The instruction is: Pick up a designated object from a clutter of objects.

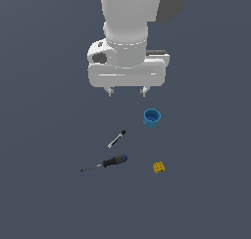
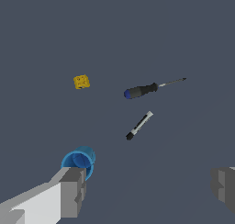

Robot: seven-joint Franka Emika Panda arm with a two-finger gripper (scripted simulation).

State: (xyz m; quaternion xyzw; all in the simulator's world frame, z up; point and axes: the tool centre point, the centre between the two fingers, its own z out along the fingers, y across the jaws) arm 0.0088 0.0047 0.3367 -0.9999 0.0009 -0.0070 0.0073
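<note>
The designated object, a slim black marker (image 1: 116, 139) with a light grey end, lies on the dark floor; the wrist view shows the marker (image 2: 139, 125) too. My gripper (image 1: 127, 92) hangs high above the clutter, open and holding nothing, with its fingers wide apart. In the wrist view the gripper (image 2: 149, 188) frames the scene, one finger (image 2: 71, 191) in front of the blue cup. The marker lies well apart from the fingertips, between the cup and the screwdriver.
A black-handled screwdriver (image 1: 109, 162) with a blue end and thin shaft lies just past the marker. A small blue cup (image 1: 152, 117) stands upright toward the exterior view's right. A tiny yellow studded block (image 1: 158, 167) sits beyond it.
</note>
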